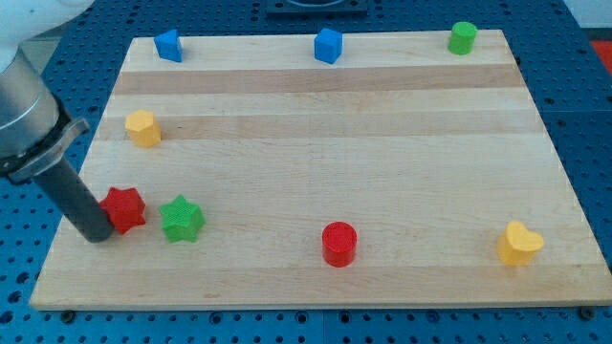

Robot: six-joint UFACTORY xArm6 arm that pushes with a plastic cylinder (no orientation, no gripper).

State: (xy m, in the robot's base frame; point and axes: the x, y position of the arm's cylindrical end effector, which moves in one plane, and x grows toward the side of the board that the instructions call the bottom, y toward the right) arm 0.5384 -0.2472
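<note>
Resting at the lower left of the frame, my tip (97, 236) sits on the pale wooden board (325, 172) and touches the left side of a red star-shaped block (124, 208). The arm carries no gripper, only a straight, smooth dark rod rising up and to the left into a grey cylindrical housing at the frame's left edge.

Just right of the red star, a little apart from it, lies a green star-shaped block (181, 219). Both show the fine ridged surface of printed plastic. Above them, near the board's left edge, sits a yellow block (142, 127) with rounded, faceted corners.

Along the top edge of the board stand a blue block (169, 45) at the upper left, an angular blue block (328, 45) near the top centre, and a green cylinder (463, 37) at the upper right. In the lower centre stands a red cylinder (338, 243), and a yellow heart-shaped block (519, 243) lies at the lower right.

The board is made of glued light-wood strips with visible lengthwise grain, and it rests on a blue perforated surface (583, 57) dotted with regular holes.
</note>
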